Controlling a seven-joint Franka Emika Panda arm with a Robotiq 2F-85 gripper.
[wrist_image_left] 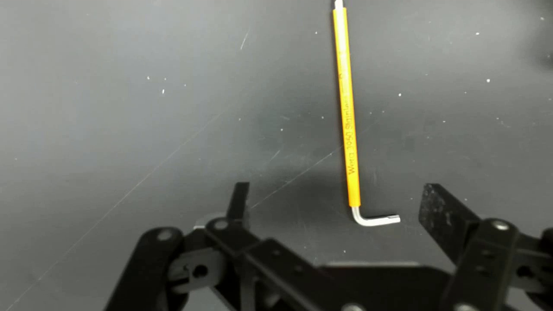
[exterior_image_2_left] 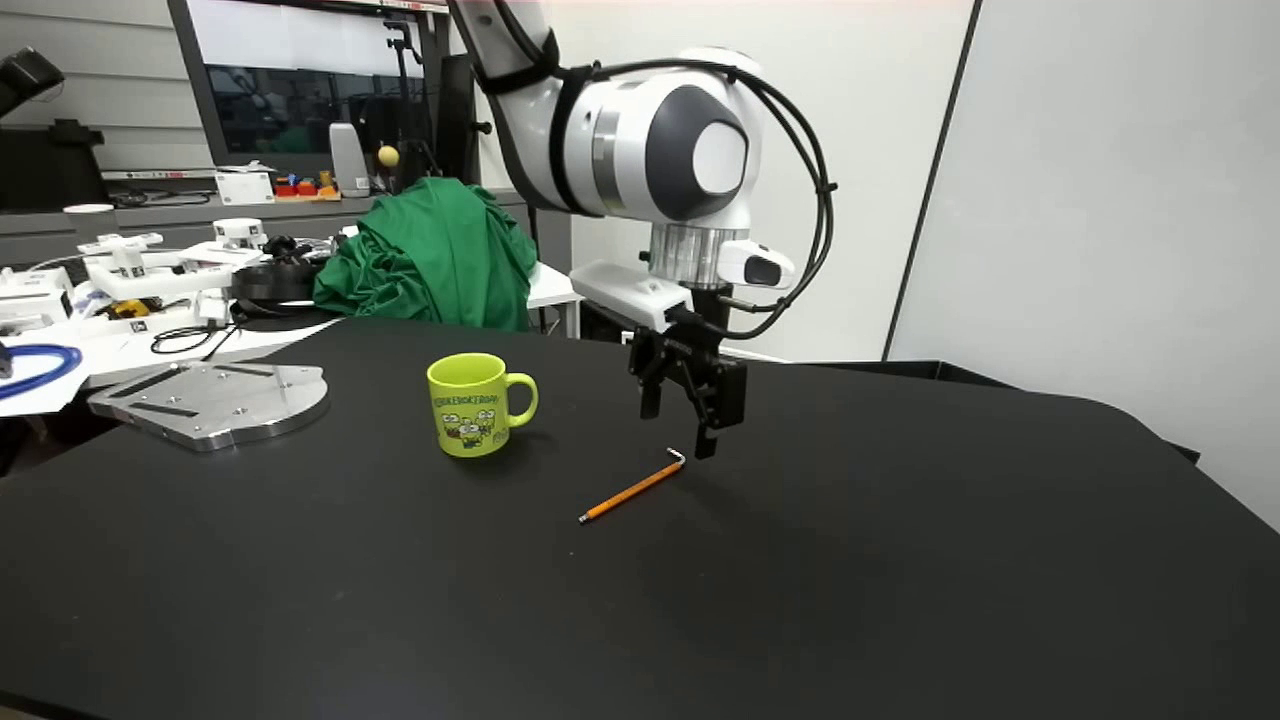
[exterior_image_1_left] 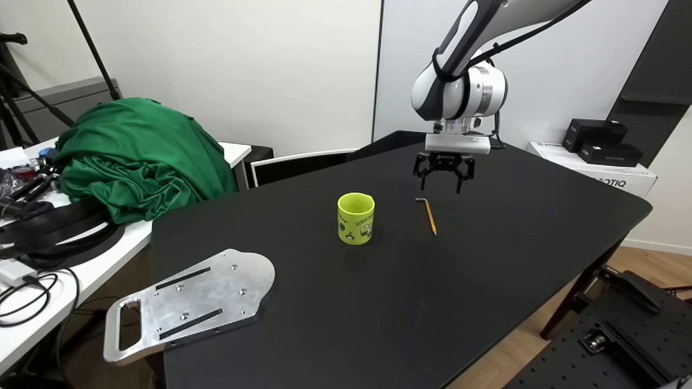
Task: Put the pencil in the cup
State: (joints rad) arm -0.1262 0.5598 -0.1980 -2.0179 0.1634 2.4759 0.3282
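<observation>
The pencil (exterior_image_1_left: 430, 217) is a thin orange stick that looks like a hex key, with a bent silver end and a short silver tip. It lies flat on the black table, also in an exterior view (exterior_image_2_left: 635, 490). In the wrist view, the pencil (wrist_image_left: 347, 108) runs nearly upright, its bent end between the fingertips. The yellow-green cup (exterior_image_1_left: 356, 221) stands upright beside it, its handle showing in an exterior view (exterior_image_2_left: 470, 410); it is out of the wrist view. My gripper (exterior_image_1_left: 440, 187) is open and empty, above the table near the pencil's bent end; it also shows in the wrist view (wrist_image_left: 337, 190).
A silver metal plate (exterior_image_1_left: 211, 297) with a handle slot lies at the edge of the black table (exterior_image_1_left: 378, 324). A green cloth heap (exterior_image_1_left: 146, 156) sits on a white side table. Black boxes (exterior_image_1_left: 611, 154) rest on a white box beyond the table.
</observation>
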